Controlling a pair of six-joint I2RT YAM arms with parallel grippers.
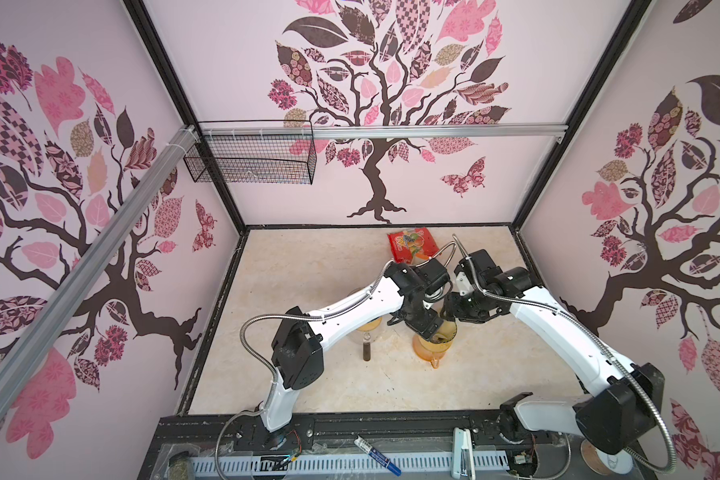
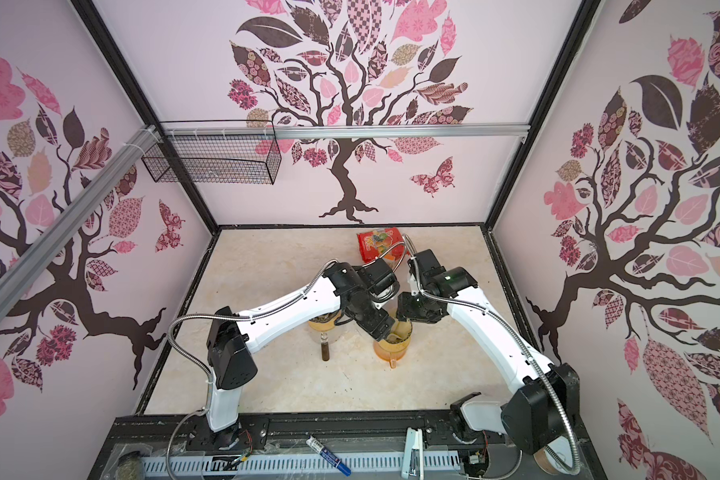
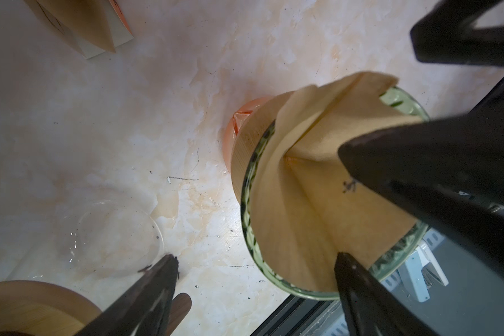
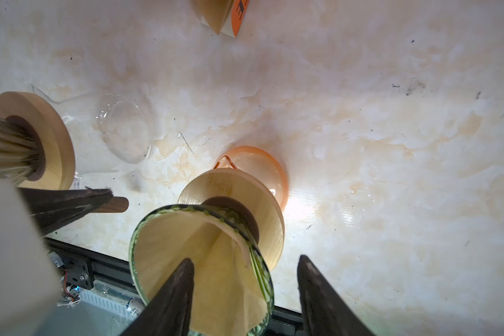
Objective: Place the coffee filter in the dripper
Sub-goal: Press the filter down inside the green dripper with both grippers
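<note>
Placement: brown paper cone filter (image 3: 303, 209) sits inside the green-tinted glass dripper (image 3: 246, 203), spread open against the glass wall, with a folded seam running down to its point and one edge standing above the rim. Dripper rests by its pale wooden collar (image 4: 271, 221) on the orange glass carafe (image 4: 262, 165), which stands upright near the middle of the cream marbled surface (image 4: 390, 116). Both arms meet over this carafe in both top views. Right end effector (image 4: 245, 260) is spread: one finger (image 4: 172, 299) reaches down inside the filter cone, the other (image 4: 317, 299) hangs outside the dripper rim with a gap showing, so nothing is pinched. Left end effector (image 3: 256, 257) is spread very wide: one finger (image 3: 358, 291) is at the near rim of the dripper, contact with the paper not resolvable; the other (image 3: 154, 291) hangs over bare surface. Second wooden-collared dripper (image 4: 53, 139) stands to the left of the carafe, a clear glass vessel (image 4: 125, 131) right by it. Red packet (image 1: 408, 245) lies at the rear of the surface, well apart from the carafe.
</note>
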